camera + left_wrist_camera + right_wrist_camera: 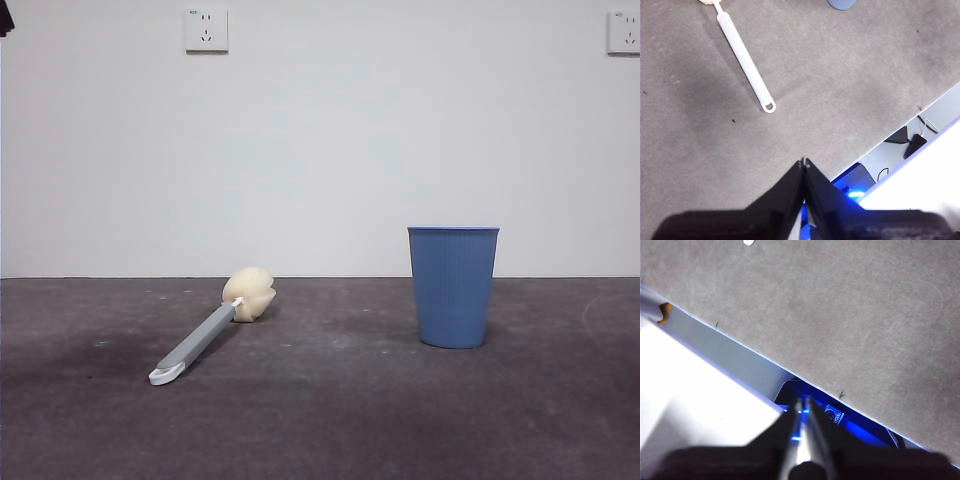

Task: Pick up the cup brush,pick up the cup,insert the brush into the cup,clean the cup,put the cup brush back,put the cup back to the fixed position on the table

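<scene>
cup [453,287] stands whole only in front view, left tool [804,162] closed.

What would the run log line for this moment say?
stage: after put-back | cup brush: lying on table | cup: upright, apart from brush | left gripper: shut, empty | right gripper: shut, empty

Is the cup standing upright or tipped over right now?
Upright. In the front view the cup stands on its narrower base on the table, rim level and facing up, apart from the cup brush lying flat.
</scene>
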